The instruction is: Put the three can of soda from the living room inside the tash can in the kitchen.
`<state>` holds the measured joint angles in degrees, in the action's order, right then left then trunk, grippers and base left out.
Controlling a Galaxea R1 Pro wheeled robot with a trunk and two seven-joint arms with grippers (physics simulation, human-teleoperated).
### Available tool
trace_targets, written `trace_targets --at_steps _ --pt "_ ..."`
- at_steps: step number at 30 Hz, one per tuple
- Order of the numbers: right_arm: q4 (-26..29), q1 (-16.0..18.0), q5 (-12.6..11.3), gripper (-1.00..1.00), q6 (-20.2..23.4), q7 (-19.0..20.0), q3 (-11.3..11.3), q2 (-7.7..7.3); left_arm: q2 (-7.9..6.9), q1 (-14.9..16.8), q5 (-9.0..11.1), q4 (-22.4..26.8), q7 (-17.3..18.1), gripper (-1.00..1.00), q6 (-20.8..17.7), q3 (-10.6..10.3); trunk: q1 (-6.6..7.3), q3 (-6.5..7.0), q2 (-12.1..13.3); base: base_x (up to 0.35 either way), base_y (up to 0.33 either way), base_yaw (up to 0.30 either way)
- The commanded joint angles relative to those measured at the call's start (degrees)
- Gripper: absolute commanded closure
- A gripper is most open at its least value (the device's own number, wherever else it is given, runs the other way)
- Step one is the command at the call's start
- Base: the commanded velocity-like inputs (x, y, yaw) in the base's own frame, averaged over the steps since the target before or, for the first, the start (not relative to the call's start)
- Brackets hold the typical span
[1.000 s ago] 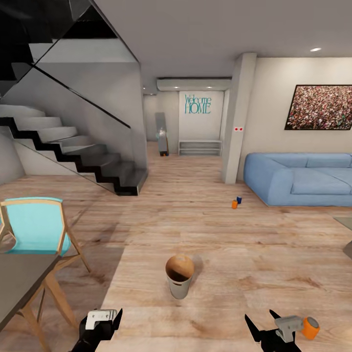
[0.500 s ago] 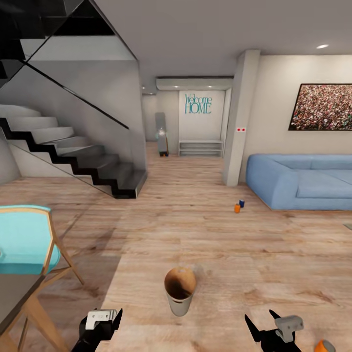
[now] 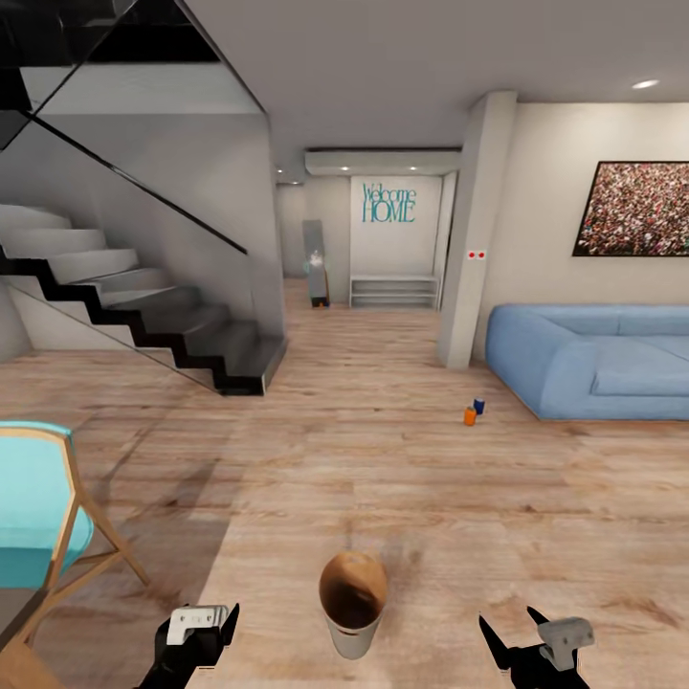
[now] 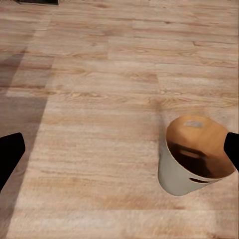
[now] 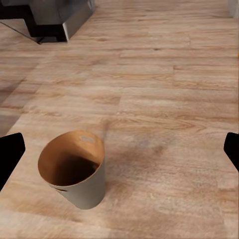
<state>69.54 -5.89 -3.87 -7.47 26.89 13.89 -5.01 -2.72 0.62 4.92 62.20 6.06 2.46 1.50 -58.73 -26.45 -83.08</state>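
The trash can [image 3: 350,638], grey outside and copper-brown inside, stands upright on the wooden floor just ahead, between my two grippers. Nothing shows in the part of its inside that I see in the left wrist view [image 4: 179,179] and the right wrist view [image 5: 89,191]. An orange soda can [image 3: 470,416] and a dark blue one [image 3: 478,407] stand together on the floor far ahead, near the sofa's end. My left gripper [image 3: 196,643] and right gripper [image 3: 507,633] are low and open, holding nothing. The third can is out of view.
A light-blue sofa [image 3: 593,364] runs along the right wall under a crowd photo [image 3: 636,209]. A white pillar [image 3: 476,230] stands beside it. Dark stairs [image 3: 191,335] rise at the left. A turquoise chair [image 3: 38,507] sits near left. Open wooden floor lies ahead.
The whole view has shifted as the camera advances; the trash can and chair sit lower in the picture. An orange can beside my right gripper has slipped out past the bottom edge.
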Motion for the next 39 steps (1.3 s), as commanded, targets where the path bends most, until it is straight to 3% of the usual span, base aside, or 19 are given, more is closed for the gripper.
trace_targets --at_steps 1,17,39 --pt "0.0 0.0 0.0 -1.0 0.0 0.0 0.0 0.0 0.0 0.0 0.0 0.0 0.0 -1.0 0.0 0.0 0.0 0.0 0.0 0.306 0.0 0.0" --pt "-0.7 0.0 0.1 -1.0 0.0 0.0 -0.1 0.0 0.0 0.0 0.0 0.0 0.0 -1.0 0.0 0.2 0.0 0.0 0.0 0.253 0.0 0.0" --pt "-0.3 0.4 0.6 -1.0 1.8 0.1 -0.5 -0.08 0.0 0.0 0.0 -0.1 0.1 -1.0 0.1 0.3 0.0 0.0 0.0 0.029 0.0 0.0"
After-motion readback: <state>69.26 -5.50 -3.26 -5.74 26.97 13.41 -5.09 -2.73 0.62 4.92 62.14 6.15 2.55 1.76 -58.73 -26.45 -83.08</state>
